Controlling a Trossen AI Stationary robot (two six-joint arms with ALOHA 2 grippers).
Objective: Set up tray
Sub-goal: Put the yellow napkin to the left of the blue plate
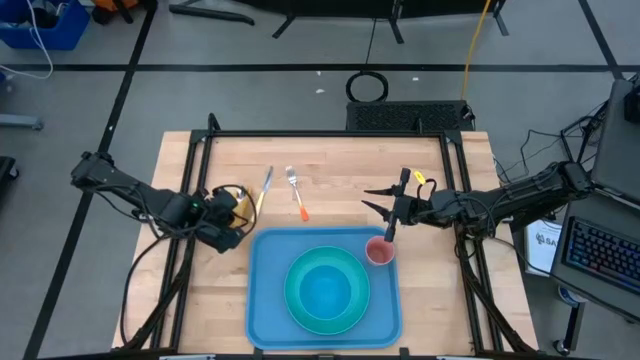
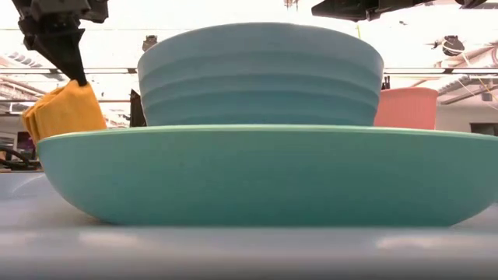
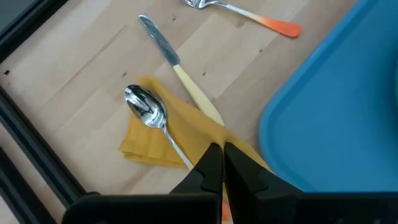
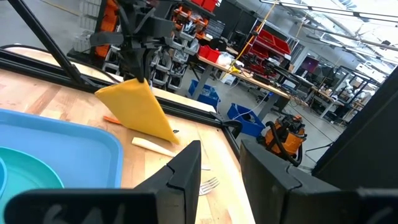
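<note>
The left gripper [image 3: 222, 163], fingers pinched shut on the yellow napkin [image 3: 155, 134] beside the tray [image 1: 265, 300], may tip off the spoon [image 3: 149, 112] resting on it. The right gripper [image 1: 388, 205] hovers half-open, empty.

Open bench left and right, crowded middle

In the high view, bare bench [image 1: 180, 300] runs down the lower left and lower right; the tray [image 1: 262, 300], filled by plate [image 1: 300, 312], bowl [image 1: 327, 288] and pink cup [image 1: 380, 250], blocks lower centre, while knife [image 1: 264, 188] and fork [image 1: 296, 194] clutter upper centre.
</note>
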